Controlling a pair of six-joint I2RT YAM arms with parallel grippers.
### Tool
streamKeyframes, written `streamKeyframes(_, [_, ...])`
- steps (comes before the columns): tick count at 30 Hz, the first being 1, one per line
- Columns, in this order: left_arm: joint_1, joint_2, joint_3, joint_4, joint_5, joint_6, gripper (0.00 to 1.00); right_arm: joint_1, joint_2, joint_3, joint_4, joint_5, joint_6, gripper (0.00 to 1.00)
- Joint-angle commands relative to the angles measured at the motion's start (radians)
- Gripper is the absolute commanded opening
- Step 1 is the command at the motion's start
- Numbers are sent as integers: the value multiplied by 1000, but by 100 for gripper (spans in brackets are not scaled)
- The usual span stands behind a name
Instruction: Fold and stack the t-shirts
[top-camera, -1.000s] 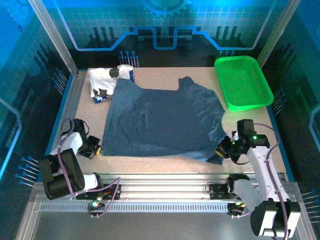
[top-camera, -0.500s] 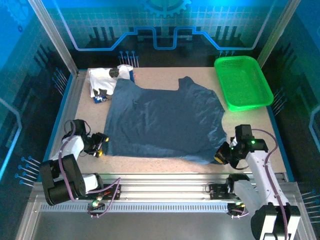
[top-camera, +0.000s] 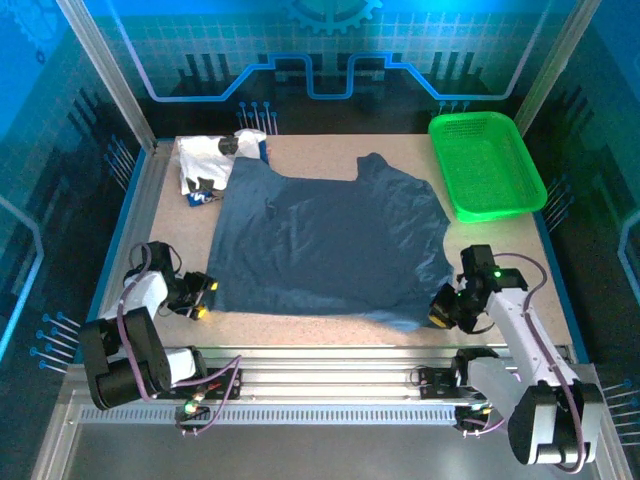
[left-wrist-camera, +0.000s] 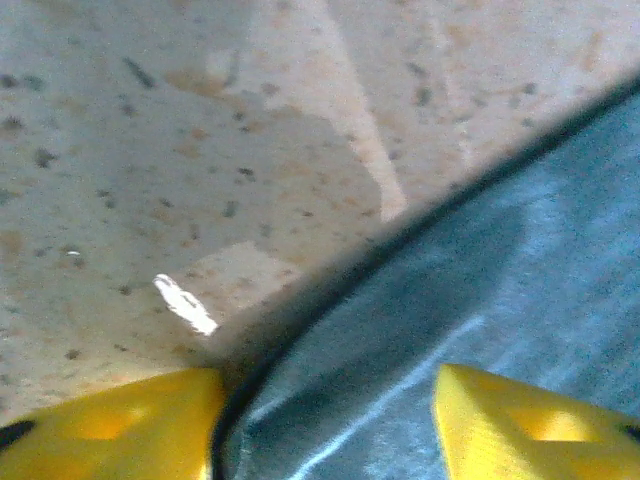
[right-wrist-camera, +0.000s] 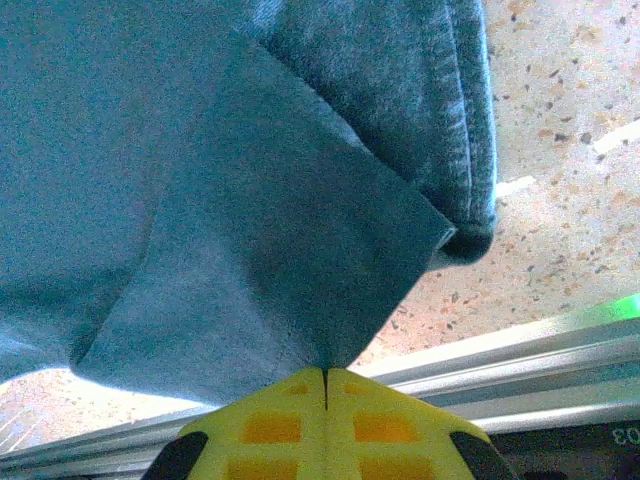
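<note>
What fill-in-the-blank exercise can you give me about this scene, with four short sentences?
The right gripper is ___ on a corner of the dark blue t-shirt.
The left gripper is ___, one finger on each side of that t-shirt's edge.
The white t-shirt lies crumpled at the table's far ___ corner.
The basket's colour is ___.
Missing words: shut, open, left, green.

Speckled beige table (top-camera: 310, 152), three items on top.
A blue shirt (top-camera: 330, 240) lies spread across the middle, its near hem close to the front edge. A white printed shirt (top-camera: 205, 160) is crumpled at the far left corner, touching the blue one. A green basket (top-camera: 490, 165) sits at the far right corner, apart from both.
</note>
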Motion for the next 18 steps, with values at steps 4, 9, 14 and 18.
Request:
streamKeyframes(4, [-11, 119, -67, 151, 78, 10, 22, 41, 56, -19, 76, 50, -11, 7])
streamKeyframes(9, [-10, 121, -70, 174, 86, 16, 3, 46, 45, -18, 53, 54, -14, 32])
streamKeyframes(14, [-11, 111, -68, 176, 92, 17, 0, 13, -22, -39, 37, 26, 13, 46])
streamKeyframes(18, [-11, 111, -65, 179, 98, 21, 0, -20, -24, -44, 25, 23, 0, 47])
